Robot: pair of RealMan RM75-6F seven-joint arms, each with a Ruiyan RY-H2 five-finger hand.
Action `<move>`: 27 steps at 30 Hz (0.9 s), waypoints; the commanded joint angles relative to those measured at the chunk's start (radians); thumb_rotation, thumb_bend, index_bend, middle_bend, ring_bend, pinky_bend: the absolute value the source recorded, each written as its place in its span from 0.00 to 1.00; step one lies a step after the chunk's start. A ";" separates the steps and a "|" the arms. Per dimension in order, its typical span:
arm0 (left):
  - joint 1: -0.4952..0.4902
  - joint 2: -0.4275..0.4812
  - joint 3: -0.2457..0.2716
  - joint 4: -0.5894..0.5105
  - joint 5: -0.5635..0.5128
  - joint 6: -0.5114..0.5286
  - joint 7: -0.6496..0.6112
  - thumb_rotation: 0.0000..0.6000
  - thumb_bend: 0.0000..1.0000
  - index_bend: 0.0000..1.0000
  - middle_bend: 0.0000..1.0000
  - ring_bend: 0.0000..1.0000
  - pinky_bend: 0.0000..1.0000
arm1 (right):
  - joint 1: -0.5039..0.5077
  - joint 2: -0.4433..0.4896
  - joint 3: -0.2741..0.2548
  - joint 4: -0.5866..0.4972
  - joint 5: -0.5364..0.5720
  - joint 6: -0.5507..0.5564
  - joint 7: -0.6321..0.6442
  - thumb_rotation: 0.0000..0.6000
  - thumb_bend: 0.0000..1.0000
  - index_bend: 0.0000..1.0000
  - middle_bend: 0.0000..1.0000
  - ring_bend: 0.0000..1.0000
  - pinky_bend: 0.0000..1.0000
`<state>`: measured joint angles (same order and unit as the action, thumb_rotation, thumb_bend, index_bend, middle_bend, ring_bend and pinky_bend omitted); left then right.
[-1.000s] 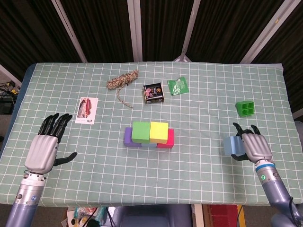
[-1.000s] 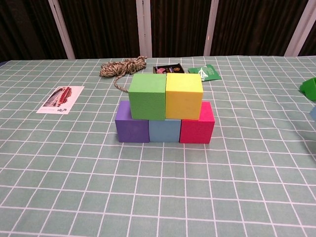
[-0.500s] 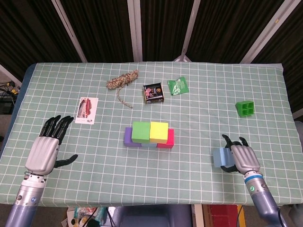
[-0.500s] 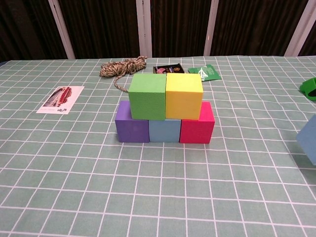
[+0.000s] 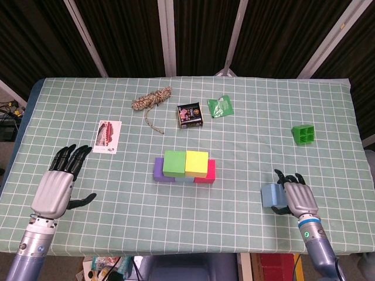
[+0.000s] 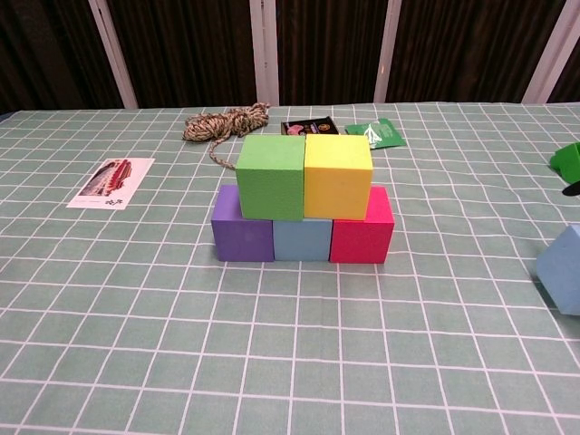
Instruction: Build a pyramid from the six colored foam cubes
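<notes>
Since five cubes already form two tiers mid-bench, the right hand (image 5: 299, 199) grips the light blue foam cube (image 5: 270, 195) near the bench's right front, evidently as capstone, while the left hand (image 5: 57, 186) hovers spread, holding nothing.

The whole desk (image 5: 70, 117) is seen from high above in the head view, angled down and away toward the dark curtains. In the chest view it is seen from low and near, facing the same way. The stacked cubes (image 5: 185, 167) and rope coil (image 6: 227, 122) are shared by both.
</notes>
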<state>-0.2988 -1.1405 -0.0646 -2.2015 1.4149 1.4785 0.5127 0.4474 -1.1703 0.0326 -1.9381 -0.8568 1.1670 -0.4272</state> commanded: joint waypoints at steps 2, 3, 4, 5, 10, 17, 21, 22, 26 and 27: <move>0.001 -0.001 0.002 -0.001 0.003 -0.005 0.003 1.00 0.10 0.00 0.06 0.00 0.00 | 0.004 0.014 -0.009 -0.009 0.002 -0.013 -0.013 1.00 0.24 0.00 0.08 0.05 0.00; 0.002 -0.001 0.002 -0.001 0.004 -0.006 0.004 1.00 0.10 0.00 0.06 0.00 0.00 | 0.004 0.020 -0.011 -0.013 0.002 -0.017 -0.016 1.00 0.24 0.00 0.07 0.04 0.00; 0.002 -0.001 0.003 -0.002 0.006 -0.007 0.005 1.00 0.10 0.00 0.06 0.00 0.00 | 0.004 0.025 -0.013 -0.018 0.002 -0.020 -0.017 1.00 0.24 0.00 0.06 0.04 0.00; 0.003 -0.001 0.004 -0.002 0.007 -0.007 0.006 1.00 0.10 0.00 0.06 0.00 0.00 | 0.004 0.028 -0.014 -0.020 0.001 -0.022 -0.017 1.00 0.24 0.00 0.06 0.03 0.00; 0.009 -0.002 0.009 -0.005 0.021 -0.007 0.007 1.00 0.10 0.00 0.06 0.00 0.00 | -0.002 0.058 -0.039 -0.025 -0.035 -0.035 -0.022 1.00 0.24 0.00 0.06 0.03 0.00; 0.016 -0.004 0.015 -0.005 0.037 -0.010 0.007 1.00 0.10 0.00 0.06 0.00 0.00 | -0.022 0.057 -0.038 0.016 -0.081 -0.031 0.030 1.00 0.24 0.00 0.24 0.13 0.00; 0.018 -0.007 0.015 -0.006 0.043 -0.009 0.009 1.00 0.10 0.00 0.06 0.00 0.00 | -0.030 0.043 -0.036 0.041 -0.102 -0.027 0.051 1.00 0.24 0.00 0.27 0.16 0.00; 0.019 -0.008 0.014 -0.006 0.044 -0.008 0.009 1.00 0.10 0.00 0.06 0.00 0.00 | -0.031 0.039 -0.037 0.047 -0.105 -0.030 0.055 1.00 0.24 0.00 0.27 0.16 0.00; 0.022 -0.007 0.011 -0.006 0.046 -0.006 0.008 1.00 0.10 0.00 0.06 0.00 0.00 | -0.031 0.029 -0.037 0.064 -0.108 -0.040 0.059 1.00 0.24 0.00 0.27 0.16 0.00; 0.023 -0.007 0.010 -0.006 0.046 -0.006 0.007 1.00 0.10 0.00 0.06 0.00 0.00 | -0.032 0.027 -0.037 0.066 -0.109 -0.040 0.059 1.00 0.24 0.00 0.27 0.16 0.00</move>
<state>-0.2759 -1.1475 -0.0547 -2.2074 1.4610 1.4723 0.5201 0.4159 -1.1428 -0.0045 -1.8731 -0.9652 1.1271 -0.3686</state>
